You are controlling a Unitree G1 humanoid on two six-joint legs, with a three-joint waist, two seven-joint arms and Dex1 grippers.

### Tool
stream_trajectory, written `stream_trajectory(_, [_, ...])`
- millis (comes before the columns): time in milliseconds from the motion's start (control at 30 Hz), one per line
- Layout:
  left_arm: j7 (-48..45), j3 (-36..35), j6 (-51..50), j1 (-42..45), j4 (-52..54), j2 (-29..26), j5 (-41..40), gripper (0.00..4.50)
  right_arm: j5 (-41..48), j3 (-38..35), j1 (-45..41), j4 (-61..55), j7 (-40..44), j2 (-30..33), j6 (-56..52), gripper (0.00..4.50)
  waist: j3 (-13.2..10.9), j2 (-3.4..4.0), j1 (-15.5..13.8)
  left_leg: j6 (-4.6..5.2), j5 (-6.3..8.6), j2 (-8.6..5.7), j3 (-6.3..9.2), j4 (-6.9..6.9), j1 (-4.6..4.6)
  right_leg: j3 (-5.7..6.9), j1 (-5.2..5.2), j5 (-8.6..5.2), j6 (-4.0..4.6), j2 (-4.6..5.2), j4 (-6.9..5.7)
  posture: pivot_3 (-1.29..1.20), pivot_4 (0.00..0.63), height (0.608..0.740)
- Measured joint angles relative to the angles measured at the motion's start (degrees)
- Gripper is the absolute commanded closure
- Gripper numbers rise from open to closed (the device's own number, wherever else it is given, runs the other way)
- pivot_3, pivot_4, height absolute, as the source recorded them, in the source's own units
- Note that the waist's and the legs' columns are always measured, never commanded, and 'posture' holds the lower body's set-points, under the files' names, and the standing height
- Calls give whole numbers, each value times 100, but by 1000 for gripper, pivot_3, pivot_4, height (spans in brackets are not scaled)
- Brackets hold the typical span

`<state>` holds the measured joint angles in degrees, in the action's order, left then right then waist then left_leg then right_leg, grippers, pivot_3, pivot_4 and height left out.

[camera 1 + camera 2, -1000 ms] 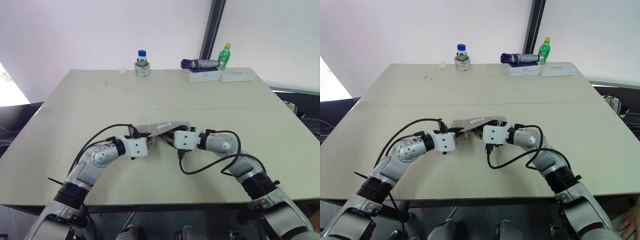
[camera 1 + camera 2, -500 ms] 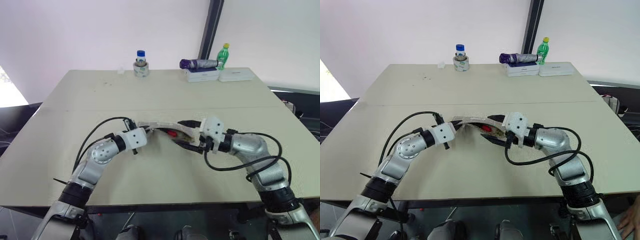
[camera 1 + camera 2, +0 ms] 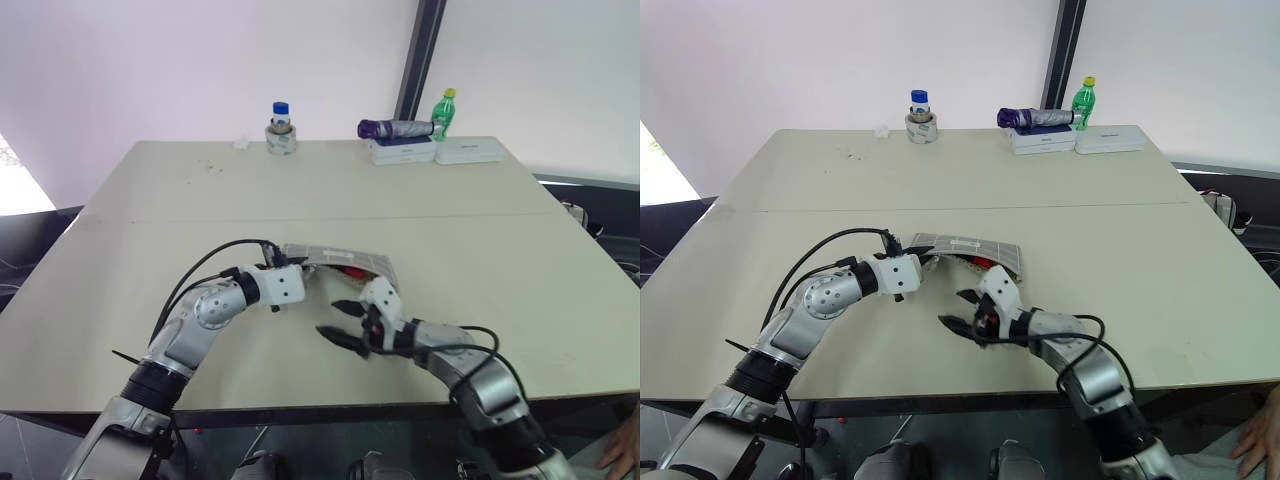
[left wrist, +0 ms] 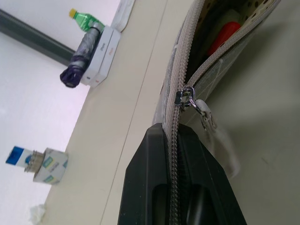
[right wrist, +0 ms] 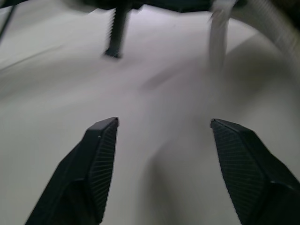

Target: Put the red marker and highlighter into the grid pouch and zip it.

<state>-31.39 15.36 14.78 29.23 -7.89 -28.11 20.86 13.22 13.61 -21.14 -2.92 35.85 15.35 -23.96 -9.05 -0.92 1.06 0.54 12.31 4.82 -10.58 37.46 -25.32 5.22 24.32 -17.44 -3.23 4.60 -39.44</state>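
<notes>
The grid pouch lies near the middle of the desk, its zipper partly undone. The left gripper has its jaws pinched shut on the pouch's zipper edge, just behind the slider. Through the gap the red marker lies inside the pouch, with something pale beside it (whether that is the highlighter cannot be told). The right gripper hovers over bare desk just in front of the pouch, jaws spread wide and holding nothing.
</notes>
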Motion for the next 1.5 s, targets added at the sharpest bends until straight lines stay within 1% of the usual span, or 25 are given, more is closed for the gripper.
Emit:
stream_trajectory(100, [-13, 3, -12, -4, 17, -8, 1, 4500, -226, 72, -172, 359, -263, -350, 232, 1267, 0, 0, -39, -2, -1, 0, -4, -2, -3, 0, 1, -1, -1, 4, 2, 0, 150, 738])
stream_trajectory(233, [-16, 2, -31, -55, 42, -52, 1, 4500, -177, 29, -231, 699, -400, -849, 305, 1267, 0, 0, -26, -1, 0, -2, -8, 0, -6, -3, 1, -1, -2, 8, 7, 0, 150, 738])
stream_trajectory(267, [-16, 2, -35, -76, 77, -54, 1, 4500, -174, 33, -271, 772, -411, -928, 312, 1504, 0, 0, -23, -1, -1, -1, -8, 0, -5, -2, 0, -1, -2, 7, 6, 0, 150, 738])
stream_trajectory(333, [-16, 3, -40, -116, 154, -51, 1, 4500, -192, 44, -382, 916, -419, -1006, 354, 2118, 0, 0, -23, -1, 0, 0, -7, -1, -5, -2, 1, -1, -2, 7, 5, 0, 150, 738])
stream_trajectory(467, [-15, 2, -78, -146, 175, -53, 1, 4500, -274, 39, -452, 1005, -391, -986, 481, 4153, 0, 0, -26, 0, 0, 0, -6, -1, -5, -2, 0, -1, -2, 9, 5, 0, 150, 738])
stream_trajectory(500, [-15, 2, -81, -146, 175, -53, 2, 4500, -286, 36, -451, 1006, -376, -958, 481, 4463, 0, 0, -23, 0, 0, 0, -7, -1, -5, -3, 1, -1, -2, 9, 5, 0, 150, 738])
stream_trajectory(667, [-13, 2, -81, -147, 176, -55, 6, 4500, -291, -88, -396, 1005, -268, -764, 500, 4463, 0, 0, -21, 0, 0, 0, -6, -2, -5, -3, 1, -1, -2, 8, 5, 0, 150, 738])
stream_trajectory(833, [-3, 2, -69, -159, 152, -120, 79, 4500, -273, -152, 38, 711, -12, -314, 510, 4463, 0, 0, -21, 0, 0, 0, -6, -2, -5, -3, 1, -1, -2, 10, 6, 0, 150, 738])
stream_trajectory(1000, [45, -48, 12, -212, -7, -282, 94, 4500, -82, -612, 271, 384, 197, 313, 401, 4463, 0, 0, -21, 1, 1, 1, -3, -4, -3, -3, 0, -1, -2, 10, 5, 0, 150, 738])
stream_trajectory(1100, [104, -56, 170, -225, -138, -388, 93, 4500, -61, -730, 413, 301, 509, 878, 438, 4463, 0, 1, -26, 5, 3, 0, -4, -5, -3, -3, 0, -1, -2, 11, 7, 0, 150, 738])
stream_trajectory(1233, [181, -93, 263, -262, -307, -512, 87, 4500, -69, -1079, 485, 493, 683, 1423, 549, 4463, -1, 1, -26, 13, 8, 0, -4, -6, -2, -3, 0, -1, -2, 11, 7, 0, 150, 738])
stream_trajectory(1300, [204, -92, 316, -268, -326, -514, 86, 4500, -68, -1206, 474, 605, 752, 1577, 598, 4463, -1, 1, -27, 12, 7, 0, -4, -6, -1, -3, 0, -1, -2, 10, 7, 0, 150, 738])
stream_trajectory(1500, [264, -93, 460, -321, -456, -539, 82, 4500, -184, -1368, 459, 1213, 971, 2127, 1033, 4463, -1, 1, -33, 9, 5, -2, -6, -5, -1, -3, 0, -1, -2, 11, 7, 0, 150, 738])
